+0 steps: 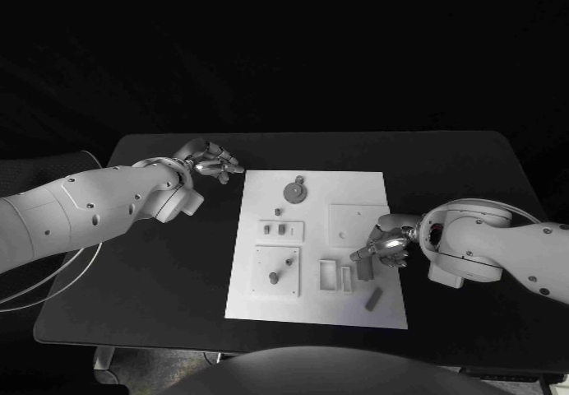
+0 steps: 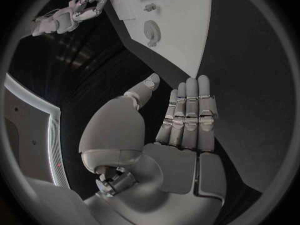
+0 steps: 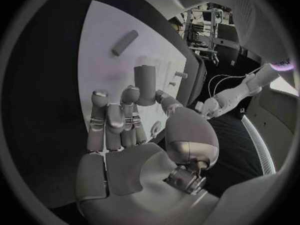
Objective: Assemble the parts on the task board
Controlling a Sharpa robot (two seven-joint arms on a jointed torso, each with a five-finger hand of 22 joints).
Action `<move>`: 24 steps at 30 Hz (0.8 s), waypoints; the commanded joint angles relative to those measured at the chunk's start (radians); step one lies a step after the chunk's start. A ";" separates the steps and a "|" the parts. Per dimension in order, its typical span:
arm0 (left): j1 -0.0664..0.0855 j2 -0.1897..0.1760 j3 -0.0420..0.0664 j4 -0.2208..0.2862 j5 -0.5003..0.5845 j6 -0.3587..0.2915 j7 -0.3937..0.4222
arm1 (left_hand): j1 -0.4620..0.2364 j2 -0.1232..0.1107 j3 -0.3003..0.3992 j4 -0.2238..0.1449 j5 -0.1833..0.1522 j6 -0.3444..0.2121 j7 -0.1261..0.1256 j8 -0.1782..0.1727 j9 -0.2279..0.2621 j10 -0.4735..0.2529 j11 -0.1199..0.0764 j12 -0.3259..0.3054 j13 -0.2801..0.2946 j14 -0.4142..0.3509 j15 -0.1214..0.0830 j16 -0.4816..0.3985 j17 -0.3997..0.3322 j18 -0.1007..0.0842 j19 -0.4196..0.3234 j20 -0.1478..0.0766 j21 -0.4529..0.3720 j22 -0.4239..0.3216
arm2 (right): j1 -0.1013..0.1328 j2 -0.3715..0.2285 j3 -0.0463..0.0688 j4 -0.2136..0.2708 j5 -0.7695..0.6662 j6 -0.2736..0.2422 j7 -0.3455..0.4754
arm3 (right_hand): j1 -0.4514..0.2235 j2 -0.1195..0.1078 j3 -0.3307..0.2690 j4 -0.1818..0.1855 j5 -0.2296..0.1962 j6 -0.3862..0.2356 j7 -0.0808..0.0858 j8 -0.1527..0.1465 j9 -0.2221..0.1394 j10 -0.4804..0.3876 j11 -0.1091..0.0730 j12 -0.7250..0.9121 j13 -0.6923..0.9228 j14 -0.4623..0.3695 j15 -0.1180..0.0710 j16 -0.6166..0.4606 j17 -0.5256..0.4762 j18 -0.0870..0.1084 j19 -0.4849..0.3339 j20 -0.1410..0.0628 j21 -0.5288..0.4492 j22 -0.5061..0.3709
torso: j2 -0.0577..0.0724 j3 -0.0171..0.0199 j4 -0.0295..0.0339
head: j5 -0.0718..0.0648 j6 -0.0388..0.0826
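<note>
Holding a small grey cylindrical part [image 3: 145, 84] pinched level between thumb and fingers, the right hand [image 1: 381, 248] hovers over the right side of the white task board [image 1: 367, 185], just beside its slotted fixtures. Another loose grey part [image 1: 372, 298] lies flat on the board near that corner, and a round disc part [image 1: 294, 192] sits toward the far end. Off the board's far left corner, the left hand [image 1: 210, 162] hangs above the black worktop [image 1: 154, 280] with fingers straight, side by side, holding nothing.
</note>
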 commanded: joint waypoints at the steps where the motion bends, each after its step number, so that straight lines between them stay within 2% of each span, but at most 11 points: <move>1: 0.001 0.001 0.000 0.002 -0.001 0.009 0.001 | -0.004 0.003 -0.002 0.006 0.001 -0.005 0.000 0.003 -0.001 -0.002 0.004 -0.004 -0.001 0.005 -0.001 -0.005 0.001 0.011 0.006 -0.002 -0.007 0.001 | 0.008 0.006 0.000 0.011 0.100 0.007 0.020 | -0.010 -0.004 0.190 -0.193 -0.008 0.006 0.003 0.001 0.002 0.008 0.001 0.002 -0.002 -0.008 -0.001 -0.004 -0.001 0.013 0.000 0.000 0.001 0.010 | 0.000 0.0007 0.0005 | 0.000 0.000; 6: 0.001 0.002 0.000 0.003 -0.001 0.010 0.001 | -0.004 0.003 -0.002 0.006 0.001 -0.005 0.000 0.003 -0.001 -0.002 0.004 -0.005 -0.001 0.006 -0.001 -0.006 0.001 0.011 0.006 -0.002 -0.007 0.002 | 0.013 0.025 0.000 0.010 0.154 0.014 0.015 | -0.011 -0.004 0.191 -0.192 -0.009 0.006 0.004 0.000 0.002 0.007 0.001 0.002 -0.002 -0.008 -0.001 -0.004 -0.001 0.013 0.000 0.000 0.001 0.010 | 0.000 -0.0015 0.0009 | -0.002 -0.001; 11: 0.001 0.002 0.000 0.004 -0.001 0.009 0.001 | -0.004 0.003 -0.002 0.006 0.002 -0.005 0.000 0.003 -0.001 -0.003 0.004 -0.005 -0.001 0.006 -0.001 -0.006 0.002 0.011 0.006 -0.002 -0.007 0.002 | 0.013 0.059 0.000 0.006 0.130 0.019 0.014 | -0.013 -0.005 0.192 -0.191 -0.011 0.006 0.004 0.000 0.002 0.007 0.002 0.001 -0.003 -0.010 -0.001 -0.005 -0.003 0.013 -0.001 0.000 0.000 0.009 | 0.000 -0.0017 0.0003 | -0.001 -0.003; 24: 0.001 0.001 0.000 0.005 -0.002 0.011 0.002 | -0.004 0.003 -0.001 0.006 0.002 -0.005 0.000 0.003 -0.002 -0.003 0.004 -0.005 -0.001 0.006 -0.001 -0.006 0.002 0.011 0.006 -0.002 -0.007 0.002 | 0.008 0.125 -0.003 -0.025 0.087 0.019 0.010 | -0.015 -0.006 0.193 -0.189 -0.014 0.005 0.004 -0.001 0.002 0.006 0.002 0.001 -0.004 -0.012 0.000 -0.006 -0.006 0.013 -0.002 0.000 -0.001 0.009 | 0.001 0.0004 0.0006 | 0.004 -0.008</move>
